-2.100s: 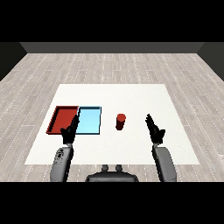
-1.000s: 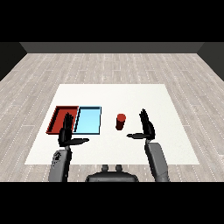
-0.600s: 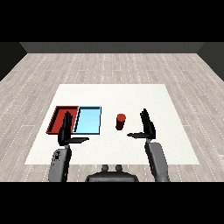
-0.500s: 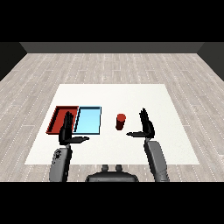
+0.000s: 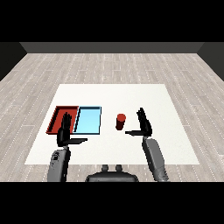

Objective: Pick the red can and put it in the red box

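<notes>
The red can (image 5: 120, 121) stands upright on the white table, to the right of the light blue tray. My right hand (image 5: 143, 124) is open just right of the can, fingers straight up and thumb pointing left toward it, not touching. The red tray (image 5: 57, 118) lies at the left, beside the blue one. Over the red tray's near edge hovers my left hand (image 5: 65, 131), open, with its thumb pointing right.
The light blue tray (image 5: 88, 120) lies between the red tray and the can. The white table (image 5: 131, 96) stretches behind and to the right of the can. Grey wooden floor surrounds the table.
My right hand has moved left and a little forward, closing in on the can from its right side. The left hand has shifted a little left and swung its thumb out to the right; the can has stayed put.
</notes>
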`<act>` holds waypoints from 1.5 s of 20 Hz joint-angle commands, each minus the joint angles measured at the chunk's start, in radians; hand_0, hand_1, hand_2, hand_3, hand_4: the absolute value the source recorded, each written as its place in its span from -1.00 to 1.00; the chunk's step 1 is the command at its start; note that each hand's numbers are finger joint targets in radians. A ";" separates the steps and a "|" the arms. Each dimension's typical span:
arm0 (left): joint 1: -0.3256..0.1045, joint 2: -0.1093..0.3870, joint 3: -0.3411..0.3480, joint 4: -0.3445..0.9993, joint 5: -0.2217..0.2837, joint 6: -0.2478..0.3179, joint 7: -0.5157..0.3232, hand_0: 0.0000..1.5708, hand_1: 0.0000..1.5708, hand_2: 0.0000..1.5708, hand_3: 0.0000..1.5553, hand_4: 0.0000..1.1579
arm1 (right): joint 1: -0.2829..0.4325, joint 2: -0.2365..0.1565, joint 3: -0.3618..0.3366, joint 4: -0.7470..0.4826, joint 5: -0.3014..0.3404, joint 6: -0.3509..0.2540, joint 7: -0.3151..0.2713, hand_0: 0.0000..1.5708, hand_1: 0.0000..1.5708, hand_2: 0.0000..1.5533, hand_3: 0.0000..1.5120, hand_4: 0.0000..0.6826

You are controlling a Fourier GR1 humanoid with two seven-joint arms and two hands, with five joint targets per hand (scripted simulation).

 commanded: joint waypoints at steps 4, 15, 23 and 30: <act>-0.057 -0.015 -0.012 0.002 0.000 0.022 0.045 -1.00 -1.00 -1.00 -1.00 -1.00 | -0.085 0.012 0.027 0.178 -0.044 -0.049 -0.066 -1.00 -1.00 -1.00 -1.00 -1.00; 0.039 0.005 0.010 -0.020 0.049 -0.034 -0.009 -1.00 -1.00 -1.00 -1.00 -1.00 | -0.227 0.012 0.065 0.432 -0.163 -0.056 -0.196 -1.00 -1.00 -1.00 -1.00 -1.00; -0.056 0.007 0.021 0.021 0.038 0.000 0.034 -1.00 -1.00 -1.00 -1.00 -1.00 | -0.314 0.012 0.063 0.535 -0.243 -0.069 -0.221 -1.00 -1.00 -1.00 -1.00 -1.00; -0.035 -0.015 0.000 0.038 0.023 0.005 -0.017 -1.00 -1.00 -1.00 -1.00 -1.00 | -0.324 0.012 0.178 0.612 -0.335 -0.118 -0.290 -1.00 -1.00 -1.00 -1.00 -1.00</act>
